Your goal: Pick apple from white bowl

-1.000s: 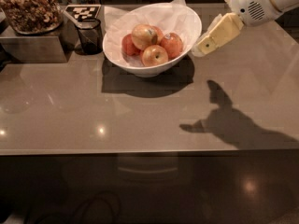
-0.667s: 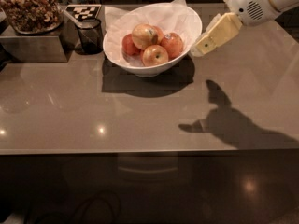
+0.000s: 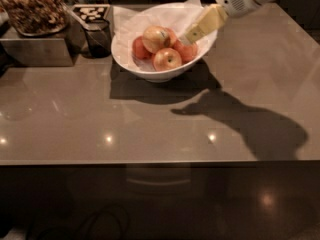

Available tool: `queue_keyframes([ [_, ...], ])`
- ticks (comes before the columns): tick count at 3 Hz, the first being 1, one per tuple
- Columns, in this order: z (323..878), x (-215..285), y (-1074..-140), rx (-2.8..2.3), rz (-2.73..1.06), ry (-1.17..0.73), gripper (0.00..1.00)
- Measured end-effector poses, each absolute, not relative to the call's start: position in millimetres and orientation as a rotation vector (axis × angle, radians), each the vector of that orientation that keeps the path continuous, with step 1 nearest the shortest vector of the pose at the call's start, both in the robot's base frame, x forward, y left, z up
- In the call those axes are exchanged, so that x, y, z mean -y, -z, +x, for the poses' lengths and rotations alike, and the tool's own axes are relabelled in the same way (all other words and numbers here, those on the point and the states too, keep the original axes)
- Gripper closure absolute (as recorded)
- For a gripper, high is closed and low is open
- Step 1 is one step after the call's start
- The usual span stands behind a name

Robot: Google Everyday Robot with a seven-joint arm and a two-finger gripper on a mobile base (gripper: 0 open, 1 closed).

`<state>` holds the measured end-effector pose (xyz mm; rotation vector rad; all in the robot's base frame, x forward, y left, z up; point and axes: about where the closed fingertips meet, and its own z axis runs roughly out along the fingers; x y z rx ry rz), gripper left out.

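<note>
The end effector has moved from outside the right rim of the white bowl to above its interior, tip just beside the apple. The gripper is open and empty. The apple lies atop redder apples in the bowl on the worktop.

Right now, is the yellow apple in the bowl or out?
In. The apple sits atop the red apples inside the bowl. The gripper is just right of it, over the rim.

Glossy brown table, white bowl, dark glass cup, metal box, hand over bowl
</note>
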<state>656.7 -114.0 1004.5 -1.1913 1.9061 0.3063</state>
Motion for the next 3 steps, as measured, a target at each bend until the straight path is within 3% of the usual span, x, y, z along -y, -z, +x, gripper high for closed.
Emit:
queue_keyframes([
  [1, 696.3, 76.3, -991.7, -1.908, -1.259, -0.34, 0.01],
  [2, 693.1, 78.3, -991.9, -1.908, -1.255, -0.339, 0.2],
  [3, 693.2, 78.1, -991.9, -1.908, -1.255, -0.339, 0.21],
])
